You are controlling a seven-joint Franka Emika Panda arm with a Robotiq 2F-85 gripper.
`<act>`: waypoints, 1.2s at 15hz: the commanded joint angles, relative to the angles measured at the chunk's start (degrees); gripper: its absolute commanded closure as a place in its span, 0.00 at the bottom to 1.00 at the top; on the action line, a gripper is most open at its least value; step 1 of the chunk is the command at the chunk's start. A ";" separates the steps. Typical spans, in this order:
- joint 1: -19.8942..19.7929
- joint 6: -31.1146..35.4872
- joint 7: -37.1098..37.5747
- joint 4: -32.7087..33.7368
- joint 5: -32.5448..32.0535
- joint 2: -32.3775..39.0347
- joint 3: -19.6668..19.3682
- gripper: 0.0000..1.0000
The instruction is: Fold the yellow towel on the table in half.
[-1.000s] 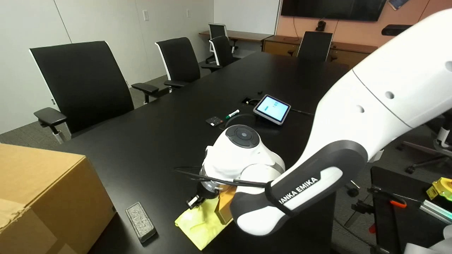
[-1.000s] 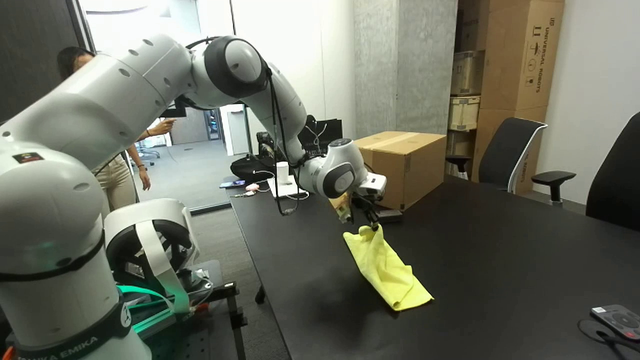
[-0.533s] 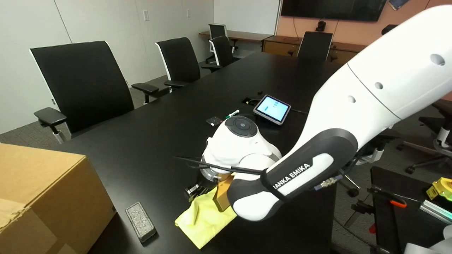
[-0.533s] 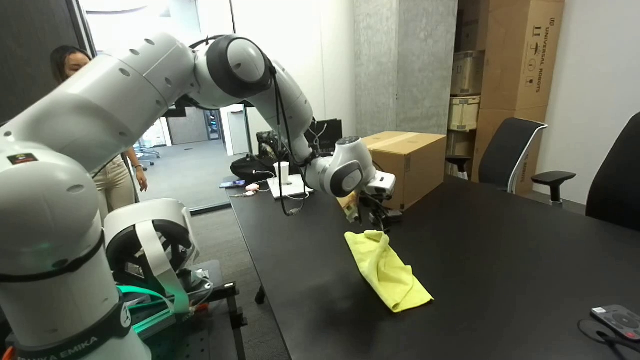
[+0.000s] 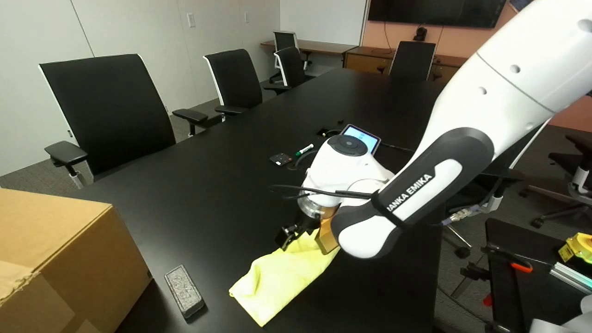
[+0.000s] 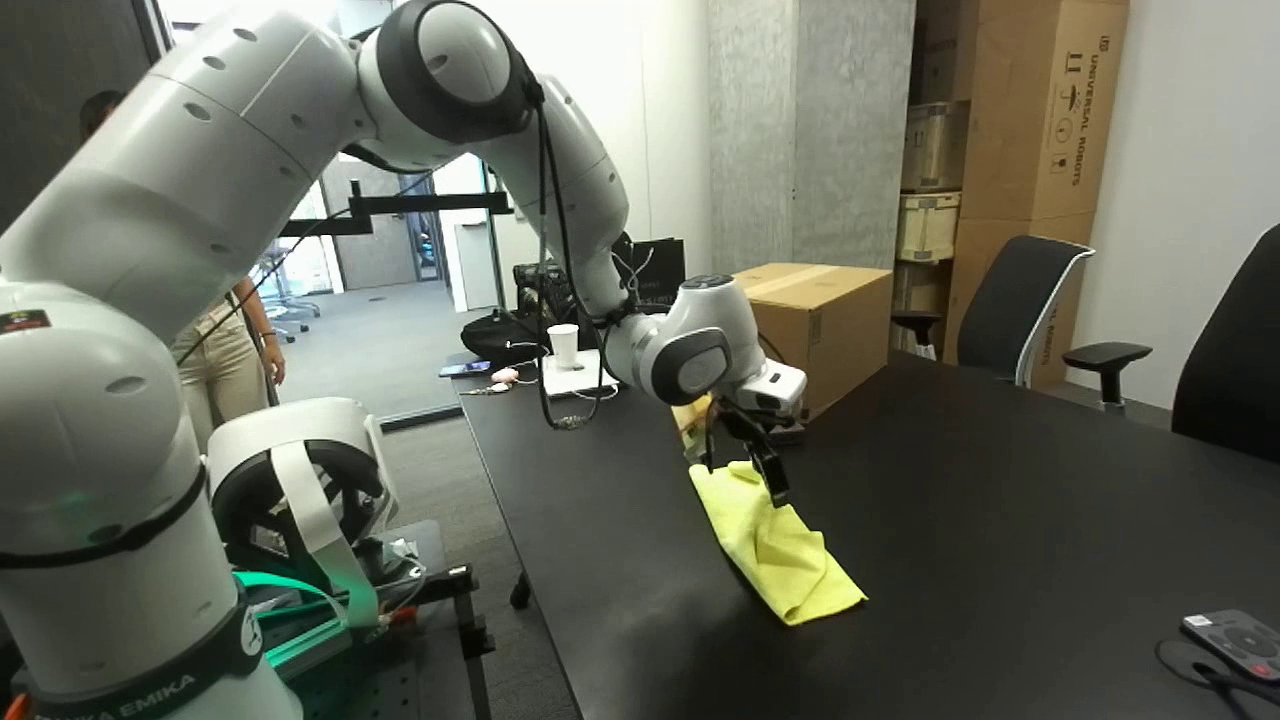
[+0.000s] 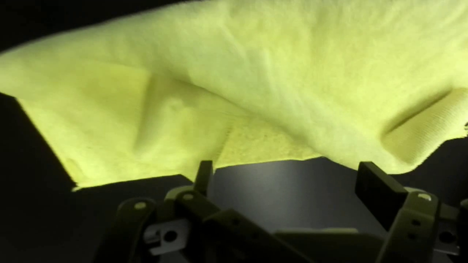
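The yellow towel (image 5: pixel 286 280) lies rumpled and partly doubled over on the glossy black table (image 5: pixel 208 199). In an exterior view the towel (image 6: pixel 775 560) is a narrow strip with a raised wrinkle near its far end. My gripper (image 7: pixel 287 172) is open in the wrist view, only bare table showing between its fingers, and the towel (image 7: pixel 256 69) spreads beyond the fingertips with creases and a turned-up fold at right. The gripper (image 6: pixel 742 478) is just above the towel's far part; whether a fingertip touches cloth cannot be told. The arm hides part of the towel in an exterior view.
A large cardboard box (image 5: pixel 69 263) and a dark grey block (image 5: pixel 184 290) stand near the towel. Farther along the table are a tablet (image 5: pixel 363 138), a marker (image 5: pixel 305 149) and a small black keypad (image 5: pixel 280 159). A remote (image 6: pixel 1240 640) with a cable lies near the camera.
One second ago my gripper was shut on a lifted edge of the towel. It has let go, opened and moved off towards the tablet; the lifted edge has dropped onto the towel.
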 commanded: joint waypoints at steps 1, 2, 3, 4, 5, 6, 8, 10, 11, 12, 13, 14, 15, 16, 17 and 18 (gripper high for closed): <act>-4.10 -0.51 -1.96 -14.45 -1.18 -11.94 2.38 0.00; -5.17 -0.55 -2.35 -17.74 -1.13 -14.23 2.76 0.00; -6.28 -1.19 -2.76 -21.02 -1.14 -17.07 3.27 0.00; -7.40 -1.00 -3.04 -24.33 -1.05 -19.64 3.75 0.00; -8.15 -0.42 -2.97 -27.63 -1.09 -22.11 3.86 0.00; -8.81 -0.21 -2.97 -30.96 -1.27 -24.82 3.86 0.00; -10.99 -0.20 -3.62 -37.19 -1.14 -30.48 4.64 0.00; -13.14 -0.24 -4.42 -43.18 -1.21 -36.29 5.41 0.00; -14.31 -0.19 -4.90 -46.06 -1.31 -39.15 5.84 0.00; -15.76 -0.36 -5.61 -48.68 -0.84 -42.10 6.71 0.00; -17.14 -0.18 -6.41 -51.36 -0.55 -44.99 7.35 0.00; -18.57 -0.49 -7.78 -53.77 0.26 -48.00 8.27 0.00; -19.94 -4.39 -9.97 -47.28 1.61 -45.92 9.00 0.00; -20.60 -4.55 -11.61 -48.59 2.07 -48.60 9.16 0.00; -21.01 -5.97 -14.43 -48.29 3.56 -50.89 9.09 0.00; -21.14 -8.06 -16.63 -47.63 5.01 -53.33 8.75 0.00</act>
